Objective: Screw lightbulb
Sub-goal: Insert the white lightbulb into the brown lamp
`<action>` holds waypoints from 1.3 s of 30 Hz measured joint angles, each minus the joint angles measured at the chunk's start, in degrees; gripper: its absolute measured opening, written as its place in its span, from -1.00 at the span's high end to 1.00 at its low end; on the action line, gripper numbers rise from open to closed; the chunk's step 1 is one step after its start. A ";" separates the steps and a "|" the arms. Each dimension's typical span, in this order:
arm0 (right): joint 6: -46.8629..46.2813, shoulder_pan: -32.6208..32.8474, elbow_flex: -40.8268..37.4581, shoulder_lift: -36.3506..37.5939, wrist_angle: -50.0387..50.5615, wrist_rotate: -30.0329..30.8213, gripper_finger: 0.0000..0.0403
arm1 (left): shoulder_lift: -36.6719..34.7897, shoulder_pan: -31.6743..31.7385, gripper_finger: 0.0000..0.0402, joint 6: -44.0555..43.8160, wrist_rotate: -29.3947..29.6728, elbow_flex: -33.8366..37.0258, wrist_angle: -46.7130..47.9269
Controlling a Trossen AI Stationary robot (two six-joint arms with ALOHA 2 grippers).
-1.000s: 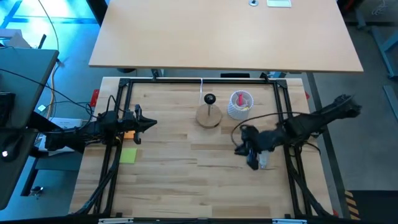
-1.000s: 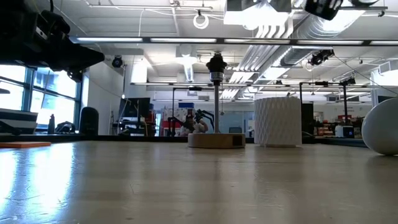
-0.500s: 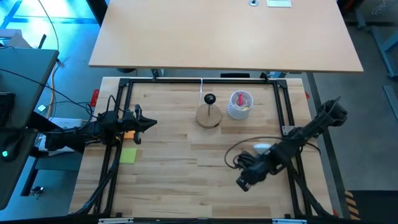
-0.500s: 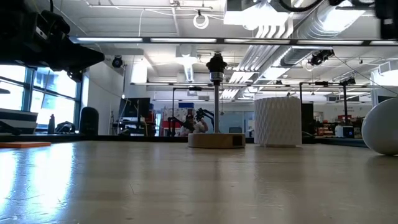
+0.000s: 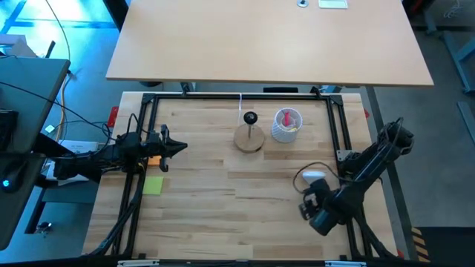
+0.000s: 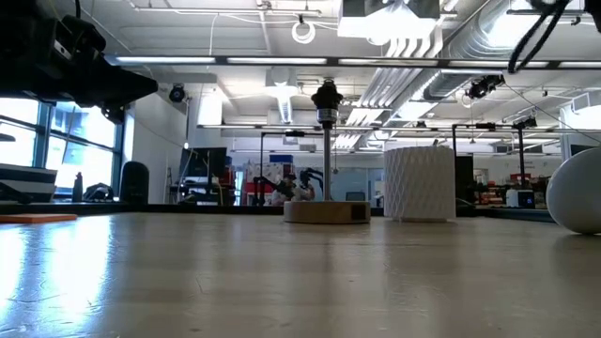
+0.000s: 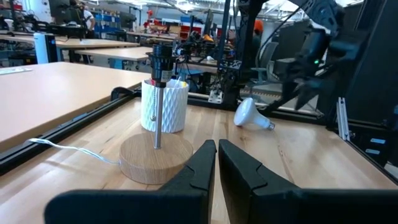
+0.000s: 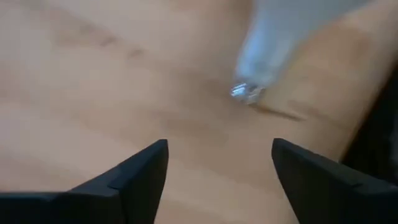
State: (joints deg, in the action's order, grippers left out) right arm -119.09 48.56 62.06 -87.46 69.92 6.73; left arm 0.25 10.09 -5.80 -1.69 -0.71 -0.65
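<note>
We see the lightbulb lying on its side on the wooden table, over toward the right edge and free of any grip; from the left wrist view it shows as a white globe tapering to a silvery screw base, resting on the boards beyond the wooden disc. In the low view only the rounded white side of it shows at the far right. Just beside the bulb, on the side nearer the front edge of the table, we find the right pincer, its two dark fingers spread wide with nothing between them; in the right wrist view the fingers stand well apart over bare wood, and the bulb's screw tip lies ahead of them, untouched. Farther back, near the middle of the table, stands the round wooden disc with its thin upright stem and black socket on top, the socket bare. Right next to the disc on its right sits the white ribbed cup with a red item in it. Well apart from all this, at the left edge of the table, the left pincer waits above the boards with its fingers pressed together, holding nothing. A yellow-green square lies on the table near it.
</note>
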 joint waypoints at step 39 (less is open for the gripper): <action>-6.92 -3.66 -23.82 1.60 -19.41 4.82 -0.25 | -0.02 0.01 0.91 0.00 0.01 0.01 0.14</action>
State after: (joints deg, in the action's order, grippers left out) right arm -126.01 44.91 38.25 -85.86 50.51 11.54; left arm 0.23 10.10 -5.80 -1.68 -0.70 -0.51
